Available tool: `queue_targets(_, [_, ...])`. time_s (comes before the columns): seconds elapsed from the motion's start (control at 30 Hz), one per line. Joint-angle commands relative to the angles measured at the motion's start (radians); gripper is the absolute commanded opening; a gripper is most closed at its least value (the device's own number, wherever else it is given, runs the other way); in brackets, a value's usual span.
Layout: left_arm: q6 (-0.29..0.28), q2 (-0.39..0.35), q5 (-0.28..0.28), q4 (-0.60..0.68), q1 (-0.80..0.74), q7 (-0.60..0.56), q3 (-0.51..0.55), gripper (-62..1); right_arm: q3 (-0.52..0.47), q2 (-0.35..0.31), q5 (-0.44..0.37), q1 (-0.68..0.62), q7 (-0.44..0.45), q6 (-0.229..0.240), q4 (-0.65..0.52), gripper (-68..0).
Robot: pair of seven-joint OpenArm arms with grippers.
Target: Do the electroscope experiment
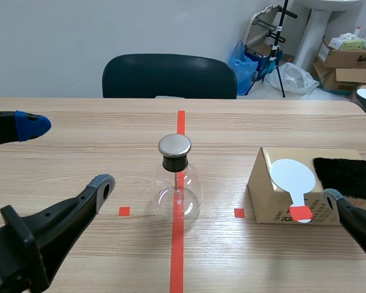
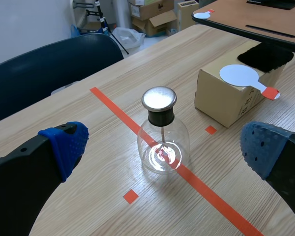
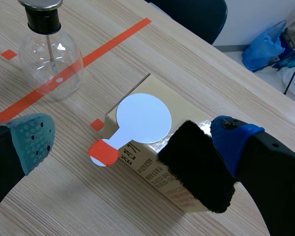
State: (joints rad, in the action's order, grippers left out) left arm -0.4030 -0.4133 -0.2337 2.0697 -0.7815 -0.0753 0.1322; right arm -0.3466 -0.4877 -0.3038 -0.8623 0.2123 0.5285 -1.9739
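While both arms hang well above the tabletop (image 1: 262, 259), the left gripper (image 1: 67, 154) stands wide open, its blue-padded fingers spread to either side of the electroscope (image 1: 178, 183) just ahead of it, touching nothing. The right gripper (image 3: 133, 136) is open too, its fingers straddling the near side of a cardboard box (image 1: 265, 198) without holding anything. The electroscope, a clear glass flask with a black stopper and a round metal cap, stands upright on the middle orange-red tape line (image 1: 177, 259), its long axis vertical and the cap uppermost. To its right, apart from it, the box carries a white paddle (image 1: 293, 177) lying flat: the disc rests on the box top and the red-taped handle points toward the robot, overhanging the near edge. A black fur cloth (image 1: 344, 177) lies on the box beside the paddle. The right wrist view shows the cloth close to that gripper's blue pad, and printing on the box wall, while the scene view catches only one right finger. The wrist views make the thin rod inside the flask plain. A dark chair (image 1: 169, 76) stands beyond the table.
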Motion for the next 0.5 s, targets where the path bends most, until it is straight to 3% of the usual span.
queue_targets(0.0, [-0.001,-0.003,-0.009,0.002,0.003,-0.011,-0.006,1.4,-0.002,-0.002,-0.015,0.012,0.019,-0.007,-0.003,0.4])
queue_targets(0.47, [-0.003,-0.003,-0.009,0.002,0.003,-0.020,-0.006,1.4,-0.002,-0.002,-0.015,0.015,0.033,-0.007,-0.003,0.4])
